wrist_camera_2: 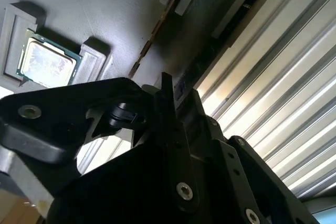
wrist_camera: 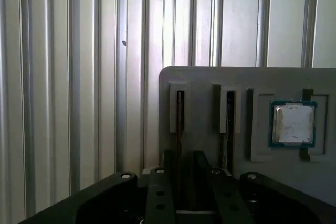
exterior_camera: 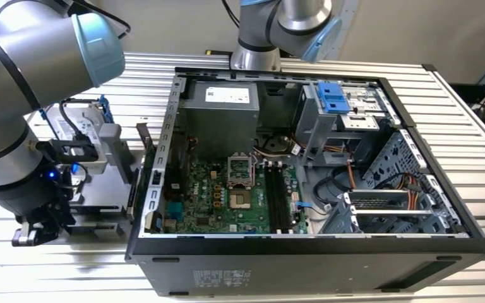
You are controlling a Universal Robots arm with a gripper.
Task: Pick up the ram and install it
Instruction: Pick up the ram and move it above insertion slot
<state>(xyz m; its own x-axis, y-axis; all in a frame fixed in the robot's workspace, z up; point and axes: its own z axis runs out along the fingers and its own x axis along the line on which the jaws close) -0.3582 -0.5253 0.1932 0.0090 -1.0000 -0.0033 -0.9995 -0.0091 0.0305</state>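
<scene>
The black hand (wrist_camera: 181, 177) hung low over a grey plastic holder block (wrist_camera: 210, 80), in line with the slot where the ram (wrist_camera: 180, 116), a thin dark circuit-board stick, stood on edge. Whether the hand was open or clamped could not be told. Picking well, I judged, meant a square hold across the flat faces and a straight pull along the slot, without twisting. A small square silver processor chip (wrist_camera: 293, 124) lay in a pocket of the same block, on the ribbed aluminium bench (wrist_camera: 79, 77). No writing was legible.
</scene>
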